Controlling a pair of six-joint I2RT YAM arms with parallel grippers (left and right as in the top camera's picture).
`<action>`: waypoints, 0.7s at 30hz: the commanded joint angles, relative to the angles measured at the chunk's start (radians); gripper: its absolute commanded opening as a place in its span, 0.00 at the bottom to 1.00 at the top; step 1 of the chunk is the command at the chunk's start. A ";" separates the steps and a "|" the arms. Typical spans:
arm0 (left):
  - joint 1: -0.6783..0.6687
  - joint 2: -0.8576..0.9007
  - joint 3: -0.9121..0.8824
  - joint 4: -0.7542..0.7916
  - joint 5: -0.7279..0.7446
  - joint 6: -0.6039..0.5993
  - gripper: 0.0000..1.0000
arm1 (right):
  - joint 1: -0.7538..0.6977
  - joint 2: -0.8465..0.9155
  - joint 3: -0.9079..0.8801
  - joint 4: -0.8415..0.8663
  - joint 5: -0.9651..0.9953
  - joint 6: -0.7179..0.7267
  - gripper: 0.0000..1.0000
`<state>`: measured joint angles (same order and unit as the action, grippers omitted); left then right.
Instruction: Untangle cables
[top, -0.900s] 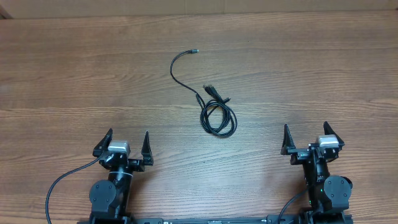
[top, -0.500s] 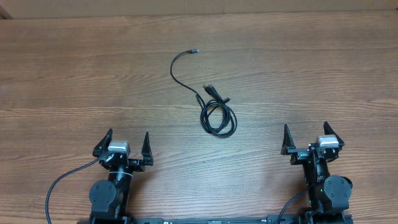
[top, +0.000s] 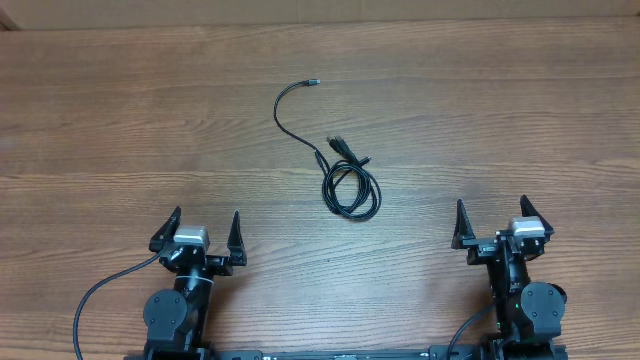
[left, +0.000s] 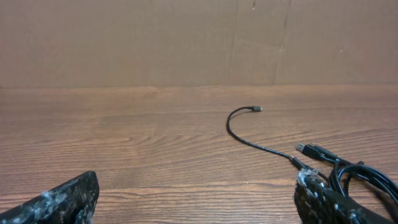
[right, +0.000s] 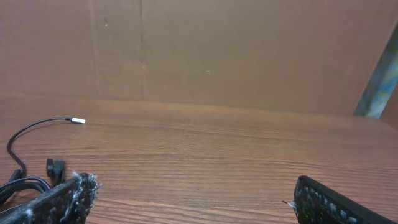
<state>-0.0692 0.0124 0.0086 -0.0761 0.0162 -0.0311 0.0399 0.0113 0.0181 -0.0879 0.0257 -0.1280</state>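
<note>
While both arms sit low in the overhead picture, the cables (top: 349, 172) lie on the table (top: 100, 120) near the middle of the frame, above your two grippers and between them. Your left gripper (top: 205, 225) is wide open and holds nothing. Your right gripper (top: 492, 210) is wide open too, and it is empty.

Most of the cord is a small messy loop with two plug ends poking out at its top. One thin tail runs from the loop up and to the left, ending in a tiny plug. The loop looks about as far from one gripper as from the other. The tail leans to the left side, so I think your left arm suits the tail and your right arm suits the loop.
</note>
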 joint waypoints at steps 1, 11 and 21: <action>0.008 -0.008 -0.003 0.000 0.016 -0.021 1.00 | -0.001 -0.006 -0.010 0.006 -0.005 -0.001 1.00; 0.008 -0.008 -0.003 -0.001 -0.004 -0.021 1.00 | -0.001 -0.006 -0.010 0.006 -0.005 -0.001 1.00; 0.008 -0.008 -0.003 0.051 0.029 -0.130 0.99 | -0.001 -0.006 -0.010 0.006 -0.005 -0.001 1.00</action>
<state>-0.0692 0.0124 0.0086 -0.0525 0.0238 -0.0662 0.0399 0.0113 0.0181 -0.0875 0.0257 -0.1276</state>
